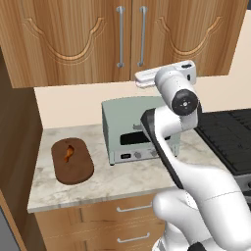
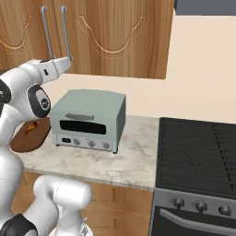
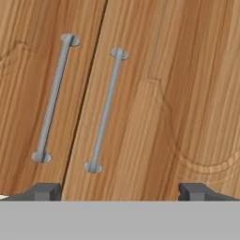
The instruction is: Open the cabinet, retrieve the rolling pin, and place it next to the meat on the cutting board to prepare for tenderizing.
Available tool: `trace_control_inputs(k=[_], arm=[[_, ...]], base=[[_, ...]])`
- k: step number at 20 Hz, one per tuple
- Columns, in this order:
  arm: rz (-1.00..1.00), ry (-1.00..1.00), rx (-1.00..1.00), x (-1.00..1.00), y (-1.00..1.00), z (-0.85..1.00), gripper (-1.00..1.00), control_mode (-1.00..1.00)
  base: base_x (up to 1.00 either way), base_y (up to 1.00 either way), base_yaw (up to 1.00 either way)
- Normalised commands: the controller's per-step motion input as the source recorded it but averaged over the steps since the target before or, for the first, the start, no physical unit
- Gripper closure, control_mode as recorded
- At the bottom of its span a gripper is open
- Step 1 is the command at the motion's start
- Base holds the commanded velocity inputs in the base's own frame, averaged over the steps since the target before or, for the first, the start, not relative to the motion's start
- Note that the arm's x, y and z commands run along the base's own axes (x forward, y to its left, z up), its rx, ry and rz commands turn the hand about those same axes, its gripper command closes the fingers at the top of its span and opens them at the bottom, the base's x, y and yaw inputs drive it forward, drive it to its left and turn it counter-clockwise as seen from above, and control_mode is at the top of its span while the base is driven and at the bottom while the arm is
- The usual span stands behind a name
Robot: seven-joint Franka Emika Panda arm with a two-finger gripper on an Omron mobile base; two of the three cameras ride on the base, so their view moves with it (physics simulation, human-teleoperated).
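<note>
Step in hand, as judged: opening the cabinet (image 1: 73, 39). Both doors are shut and the rolling pin is presumably behind them; you cannot confirm its position yet.

The gripper (image 3: 119, 191) faces the doors with its fingers (image 3: 44, 191) spread wide and holding nothing. In the hand view only the right-hand handle stands between the fingertips, the left-hand handle (image 3: 54, 98) in line with the left finger. Choose one handle only. Centre it between the fingers before you advance, or you risk catching both bars or the seam between the doors. Square the wrist to the bar, which runs tilted in the hand view. Close on its middle span, clear of the round end mounts, then pull along the door's swing.

Materials: the doors are light-brown grained wood with carved curved panels; the handles are slim, smooth silver rods, likely slippery.

Below the cabinet, the toaster oven (image 1: 135, 130) sits on a marbled counter (image 1: 108, 184). Left of the toaster oven lies the dark oval cutting board (image 1: 72, 162), carrying the thin orange-brown meat (image 1: 69, 152).
</note>
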Motion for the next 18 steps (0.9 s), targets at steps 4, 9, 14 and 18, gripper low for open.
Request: trace_control_inputs(k=[4, 9, 14, 18], arm=[[0.00, 0.00, 0.33, 0.14, 0.00, 0.01, -1.00, -1.00], [0.00, 0.01, 0.37, 0.16, -0.02, 0.18, -1.00, -1.00], [-0.03, 0.09, 0.06, 0.41, 0.00, 0.01, -1.00, -1.00], [0.00, 0.09, -0.01, 0.46, 0.00, 0.00, -1.00, -1.00]], base=[[0.00, 0.00, 0.00], [0.00, 0.00, 0.00], [0.00, 0.00, 0.00], [0.00, 0.00, 0.00]])
